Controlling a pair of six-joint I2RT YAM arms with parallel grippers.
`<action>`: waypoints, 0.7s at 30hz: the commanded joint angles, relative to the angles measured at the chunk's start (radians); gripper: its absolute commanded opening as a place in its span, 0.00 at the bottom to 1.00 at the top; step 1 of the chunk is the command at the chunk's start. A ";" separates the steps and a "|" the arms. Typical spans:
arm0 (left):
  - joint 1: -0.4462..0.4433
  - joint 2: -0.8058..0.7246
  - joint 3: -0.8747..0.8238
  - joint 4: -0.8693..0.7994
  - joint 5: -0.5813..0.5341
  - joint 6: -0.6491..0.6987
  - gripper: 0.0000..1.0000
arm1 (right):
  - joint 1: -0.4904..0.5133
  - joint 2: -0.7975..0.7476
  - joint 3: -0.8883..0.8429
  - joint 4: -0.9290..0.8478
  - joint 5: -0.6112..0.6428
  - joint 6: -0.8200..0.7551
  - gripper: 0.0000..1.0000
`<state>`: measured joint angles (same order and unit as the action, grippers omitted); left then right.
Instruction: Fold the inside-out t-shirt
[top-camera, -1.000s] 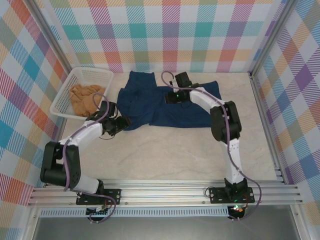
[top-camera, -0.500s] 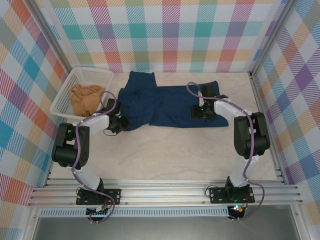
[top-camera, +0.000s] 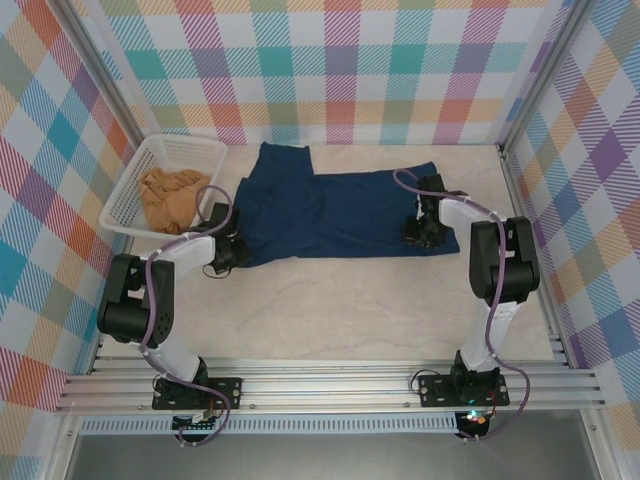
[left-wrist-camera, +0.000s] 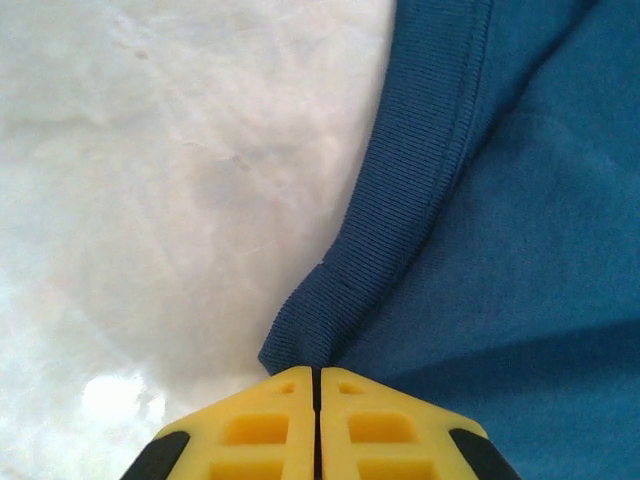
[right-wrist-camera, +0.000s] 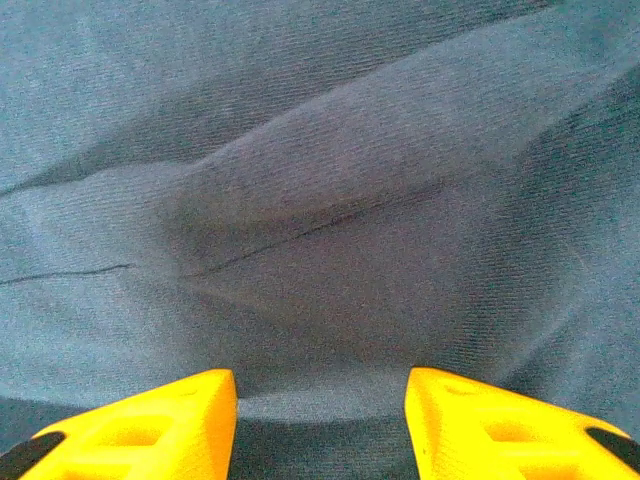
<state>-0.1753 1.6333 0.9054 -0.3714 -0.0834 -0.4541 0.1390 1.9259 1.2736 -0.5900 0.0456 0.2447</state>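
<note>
**Bare surface in front, cloth and basket at the back**

The near half of the pale surface (top-camera: 340, 310) lies bare between the two arms, leaving wide room to pass. The navy t-shirt (top-camera: 330, 205) is spread flat and low across the far half. A white basket (top-camera: 185, 141) holding a tan-orange garment (top-camera: 168, 195) stands far left, just beside the left hand (top-camera: 238, 252). Plaid walls (top-camera: 340, 70) close the back and both sides. The right hand (top-camera: 418, 238) is near the right wall.

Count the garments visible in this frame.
2. The navy t-shirt lies spread on the table, far centre; the tan-orange garment is bunched in the white basket, far left. Others could be hidden beneath it.
</note>
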 joint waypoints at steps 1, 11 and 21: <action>0.025 -0.050 -0.031 -0.055 -0.072 0.019 0.07 | -0.034 0.024 -0.001 -0.082 0.037 0.027 0.49; 0.047 -0.101 -0.077 -0.073 -0.028 0.004 0.10 | -0.050 0.005 0.000 -0.075 -0.029 0.021 0.49; 0.026 -0.314 -0.050 -0.086 0.020 -0.025 0.49 | -0.050 -0.179 -0.090 0.069 -0.128 0.024 0.53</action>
<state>-0.1406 1.3708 0.8303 -0.4583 -0.0944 -0.4599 0.0967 1.8160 1.1915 -0.5674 -0.0532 0.2550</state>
